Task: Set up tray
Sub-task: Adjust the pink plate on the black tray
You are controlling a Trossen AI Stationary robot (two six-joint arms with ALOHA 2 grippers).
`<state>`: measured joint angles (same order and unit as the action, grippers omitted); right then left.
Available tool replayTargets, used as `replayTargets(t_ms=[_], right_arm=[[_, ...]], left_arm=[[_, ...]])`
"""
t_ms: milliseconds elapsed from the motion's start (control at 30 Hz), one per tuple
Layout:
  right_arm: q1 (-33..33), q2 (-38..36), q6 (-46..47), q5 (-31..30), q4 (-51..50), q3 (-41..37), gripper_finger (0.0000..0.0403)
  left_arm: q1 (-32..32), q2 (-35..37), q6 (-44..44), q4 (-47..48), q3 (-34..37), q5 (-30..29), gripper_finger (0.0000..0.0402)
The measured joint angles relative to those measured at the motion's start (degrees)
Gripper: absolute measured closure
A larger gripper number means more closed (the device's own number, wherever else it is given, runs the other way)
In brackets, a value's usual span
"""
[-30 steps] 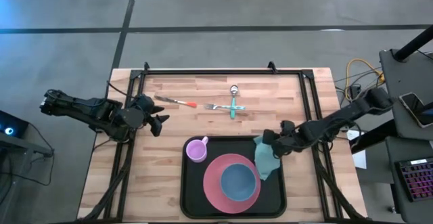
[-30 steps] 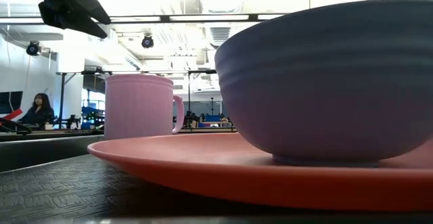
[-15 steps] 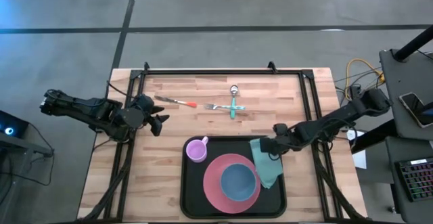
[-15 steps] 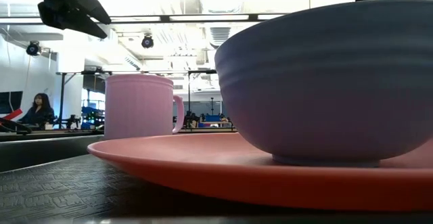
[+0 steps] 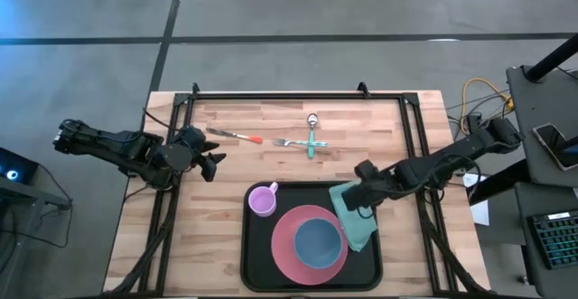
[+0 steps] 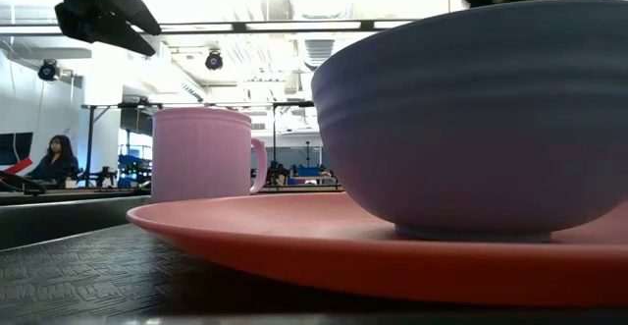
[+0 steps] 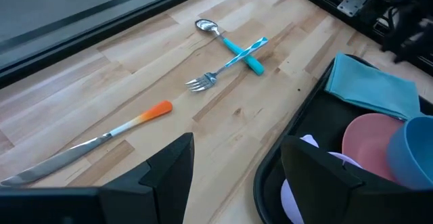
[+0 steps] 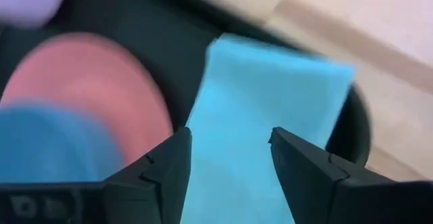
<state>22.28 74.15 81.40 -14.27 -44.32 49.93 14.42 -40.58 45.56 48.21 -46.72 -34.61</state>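
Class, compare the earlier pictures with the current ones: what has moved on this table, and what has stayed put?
The right gripper rose a little over the teal napkin, which was already in the tray beside the pink plate and now lies flatter; its fingers now stand open. The left gripper, cup, bowl and cutlery stayed.

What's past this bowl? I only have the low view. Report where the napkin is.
Observer: The teal napkin lies in the tray, just right of the pink plate.
Operator: Give me the right gripper.
Observer: The right gripper is open over the napkin's far end. I cannot tell whether it touches the cloth.
Operator: Now find the cutlery.
Observer: The knife, fork and spoon lie on the bare table beyond the tray, with the fork and spoon crossed.
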Motion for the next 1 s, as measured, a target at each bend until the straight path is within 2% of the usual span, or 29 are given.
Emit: replayTargets(t_ms=[233, 433, 767, 1000], right_arm=[[7.4, 1.6, -1.9, 8.2, -1.3, 2.4, 0.0235], [13.5, 10.1, -5.6, 17.7, 1.9, 7.5, 0.024], [18.6, 31.0, -12.9, 19.1, 2.9, 23.6, 0.0244], [20.4, 39.6, -11.4, 18.9, 3.0, 29.8, 0.0262]], left_arm=[[0.0, 0.0, 0.0, 0.0, 0.0, 0.0, 0.0199], [0.0, 0.0, -1.0, 0.0, 0.2, 0.0, 0.0199], [0.0, 0.0, -1.1, 0.0, 0.2, 0.0, 0.0199], [0.0, 0.0, -1.1, 0.0, 0.0, 0.3, 0.0199]])
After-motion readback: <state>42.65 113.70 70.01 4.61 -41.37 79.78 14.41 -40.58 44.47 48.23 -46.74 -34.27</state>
